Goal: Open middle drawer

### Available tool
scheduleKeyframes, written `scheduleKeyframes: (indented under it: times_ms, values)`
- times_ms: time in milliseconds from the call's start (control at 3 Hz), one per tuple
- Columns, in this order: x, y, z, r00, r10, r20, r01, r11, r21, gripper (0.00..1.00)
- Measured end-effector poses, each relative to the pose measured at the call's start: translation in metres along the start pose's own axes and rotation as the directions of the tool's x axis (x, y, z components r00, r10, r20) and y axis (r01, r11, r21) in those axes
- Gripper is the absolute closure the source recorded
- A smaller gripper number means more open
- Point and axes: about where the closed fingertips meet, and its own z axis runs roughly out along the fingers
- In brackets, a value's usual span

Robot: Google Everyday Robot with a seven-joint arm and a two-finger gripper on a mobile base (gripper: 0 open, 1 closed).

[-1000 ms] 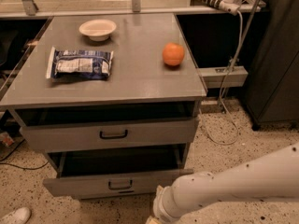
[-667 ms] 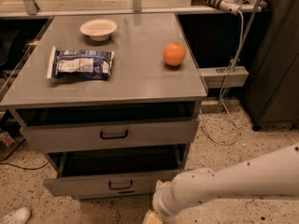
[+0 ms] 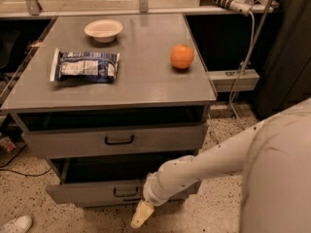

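Cream claw (image 3: 141, 215) below flat grey middle drawer (image 3: 87, 193)

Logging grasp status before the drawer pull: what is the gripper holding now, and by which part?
Nothing that shows: the gripper hangs over the floor, below the lower drawer front, off its handle.

- The gripper (image 3: 141, 214) hangs low before the middle drawer (image 3: 82, 193), just below its handle (image 3: 125, 191); bare floor (image 3: 73, 220) lies open to its left.
- The arm (image 3: 194, 170) covers the drawer's right end, blocking that side.
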Motion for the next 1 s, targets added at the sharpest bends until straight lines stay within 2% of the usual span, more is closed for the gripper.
scheduleKeyframes:
  times_ms: [667, 1000]
  values:
    - [-0.028, -0.024, 0.048, 0.997, -0.081, -0.011, 0.081, 0.9963, -0.029, 0.00]
    - [-0.034, -0.023, 0.067, 0.992, -0.119, -0.027, 0.118, 0.9919, -0.048, 0.00]
